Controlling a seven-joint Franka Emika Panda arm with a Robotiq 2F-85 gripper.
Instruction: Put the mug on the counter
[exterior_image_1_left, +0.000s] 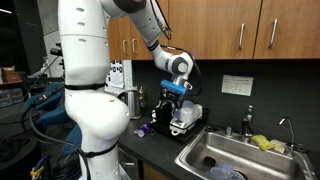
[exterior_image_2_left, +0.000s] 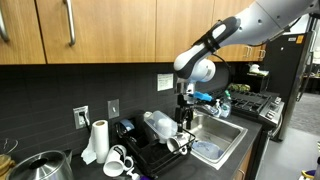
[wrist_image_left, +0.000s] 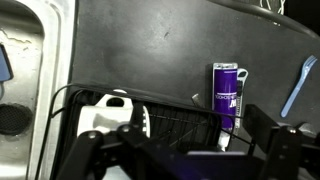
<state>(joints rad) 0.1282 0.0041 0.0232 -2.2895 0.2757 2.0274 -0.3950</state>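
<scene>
"Black-fingered gripper (wrist_image_left: 188, 150), spread wide, holding nothing?"

"Yes. The mug (wrist_image_left: 103, 112) sits in the dish rack (wrist_image_left: 175, 125) just below, off toward one finger. I'd centre over it, drop straight, then pinch the rim. Bare counter (wrist_image_left: 150, 50) lies beyond, by the purple can (wrist_image_left: 228, 90)."

The black counter (wrist_image_left: 140, 40) carries a dish rack (wrist_image_left: 185, 122), a purple container (wrist_image_left: 228, 92) and a steel sink (exterior_image_1_left: 225, 150).
</scene>
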